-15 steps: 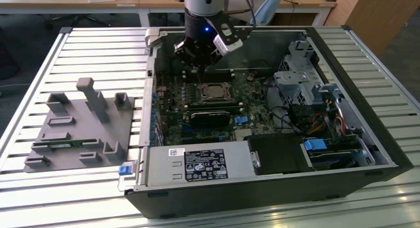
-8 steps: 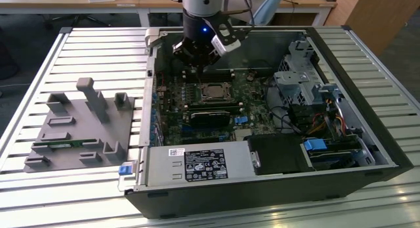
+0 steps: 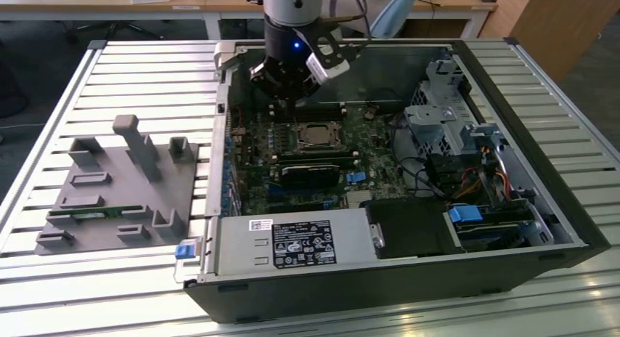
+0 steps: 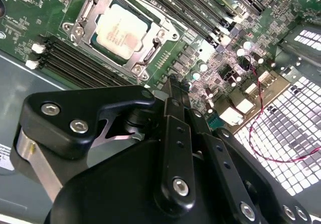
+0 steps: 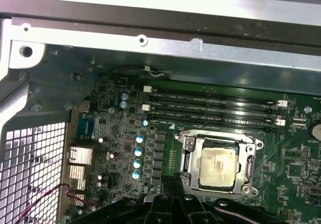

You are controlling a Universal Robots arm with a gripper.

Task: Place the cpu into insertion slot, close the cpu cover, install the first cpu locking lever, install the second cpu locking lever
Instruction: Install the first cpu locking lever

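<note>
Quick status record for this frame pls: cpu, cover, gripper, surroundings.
cpu: seated in the insertion slot, silver face up
cpu cover: down flat, framing the cpu
gripper: over the green board, next to the slot's corner; contact unclear
memory slots: beside the slot
case: open, lying on its side
grey fixture: on the table, on the exterior view's left of the case

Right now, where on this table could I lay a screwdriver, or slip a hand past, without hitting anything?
Bare slats of the table lie on the far side of the grey fixture, and along the near edge in front of the computer case. Inside it is crowded: memory slots, cables and the gripper hem in the cpu.
</note>
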